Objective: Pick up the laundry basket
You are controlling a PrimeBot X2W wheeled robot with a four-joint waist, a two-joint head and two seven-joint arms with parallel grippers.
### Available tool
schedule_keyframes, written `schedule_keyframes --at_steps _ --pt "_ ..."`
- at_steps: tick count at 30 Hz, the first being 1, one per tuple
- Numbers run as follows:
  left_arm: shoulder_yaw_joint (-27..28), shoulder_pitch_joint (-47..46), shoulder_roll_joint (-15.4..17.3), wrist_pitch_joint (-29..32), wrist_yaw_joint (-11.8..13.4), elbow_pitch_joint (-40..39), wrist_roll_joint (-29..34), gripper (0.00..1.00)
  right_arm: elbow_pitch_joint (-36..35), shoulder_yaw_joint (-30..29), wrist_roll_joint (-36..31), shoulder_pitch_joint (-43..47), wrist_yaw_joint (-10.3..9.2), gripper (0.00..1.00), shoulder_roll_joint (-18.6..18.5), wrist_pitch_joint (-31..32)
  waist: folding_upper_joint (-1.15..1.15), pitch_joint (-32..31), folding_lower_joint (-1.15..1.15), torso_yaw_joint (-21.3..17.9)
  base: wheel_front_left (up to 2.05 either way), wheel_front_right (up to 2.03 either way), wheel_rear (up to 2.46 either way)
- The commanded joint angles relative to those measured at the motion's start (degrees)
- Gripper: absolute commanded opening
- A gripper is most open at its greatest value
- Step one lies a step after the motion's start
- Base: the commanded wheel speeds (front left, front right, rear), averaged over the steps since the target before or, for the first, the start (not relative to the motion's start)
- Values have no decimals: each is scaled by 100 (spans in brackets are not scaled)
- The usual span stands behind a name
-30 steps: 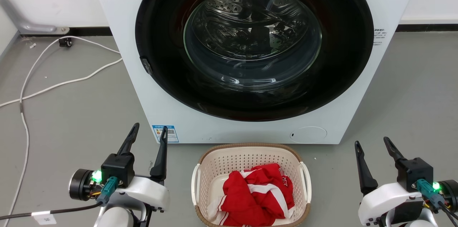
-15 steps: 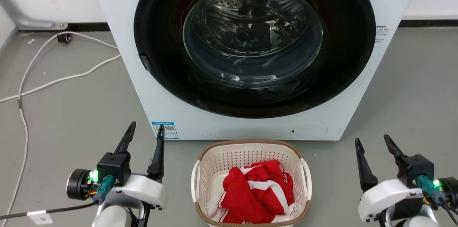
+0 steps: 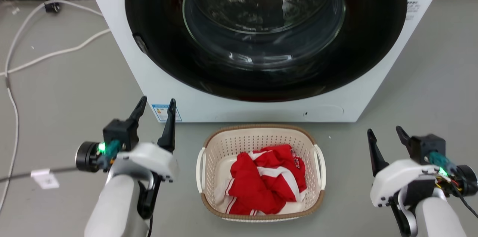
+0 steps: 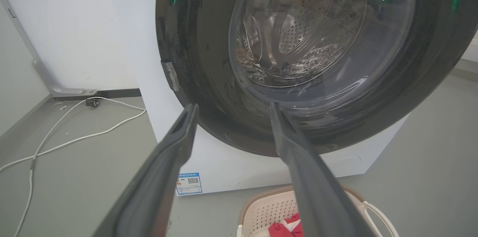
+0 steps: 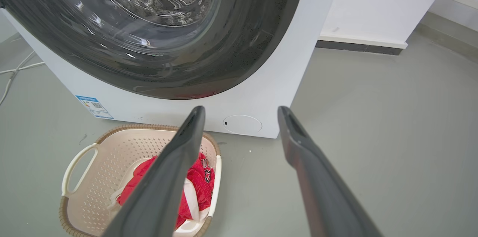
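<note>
The laundry basket point(image 3: 257, 128) stands on the floor just in front of the washing machine, cream with perforated walls, a brown rim and white side handles. A red and white garment point(image 3: 267, 181) lies crumpled inside it. My left gripper point(image 3: 157, 100) is open to the left of the basket, well apart from its handle. On the basket's right, also apart from it, my right gripper point(image 3: 384, 130) is open. The left wrist view has the open left gripper point(image 4: 233, 106) against the machine door, with the basket point(image 4: 269, 207) below. In the right wrist view, the right gripper point(image 5: 242, 109) stands open to the right of the basket point(image 5: 123, 151).
A white front-loading washing machine point(image 3: 261, 112) with a large dark round door stands right behind the basket. White cables point(image 3: 56, 52) trail over the grey floor at the left. Bare floor lies on both sides of the basket.
The head view has shifted, so the machine and basket now sit higher in the picture. Both grippers stay open on either side of the basket, which has not moved on the floor.
</note>
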Motion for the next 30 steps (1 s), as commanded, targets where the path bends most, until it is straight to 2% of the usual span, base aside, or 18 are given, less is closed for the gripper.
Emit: schedule_keyframes --at_steps 1,7,17,22,30 --pt "-10 -269 14 86 -52 232 -81 100 203 18 99 -243 -4 100 19 90 0 209 0 -32 0 0 0" --pt "-89 -885 21 269 -169 909 -270 100 832 80 166 -808 -4 100 16 320 0 583 0 -47 0 0 0" --pt "-356 -2230 -27 793 -290 2488 -817 100 2246 285 397 -2010 -4 100 17 939 0 1405 0 -30 0 0 0" --pt "-728 -2751 -2 1276 -292 3096 -1307 100 2981 479 621 -2624 -4 100 15 1249 0 1829 0 -82 0 0 0" --pt "-1335 -3313 169 2011 -292 3640 -2061 100 4034 846 884 -3515 -4 100 14 1540 0 2412 0 -175 0 0 0"
